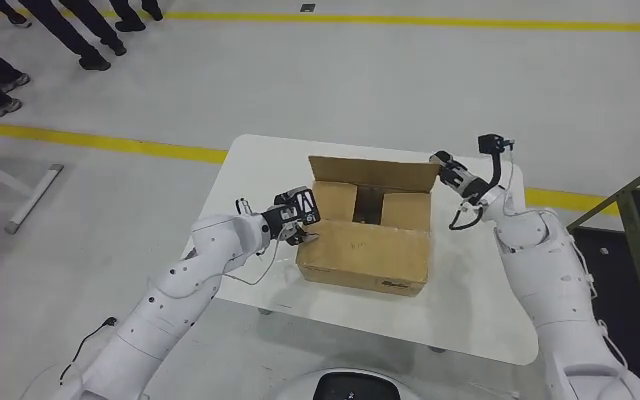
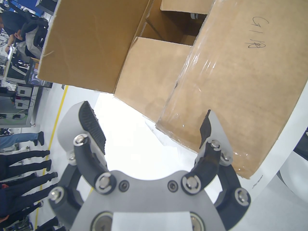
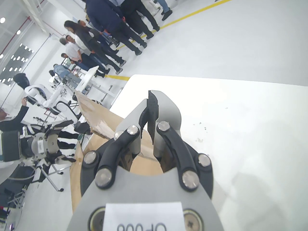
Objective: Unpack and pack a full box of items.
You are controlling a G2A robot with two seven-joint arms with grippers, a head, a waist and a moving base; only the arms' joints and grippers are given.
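Cardboard: one box on one table, left pincer spread wide, right pincer pressed closed.

Handwriting on box flap; printed label on right end effector

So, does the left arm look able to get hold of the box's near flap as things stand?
Probably yes: the left gripper hangs open right at a corner of the near flap, and nothing lies between them.
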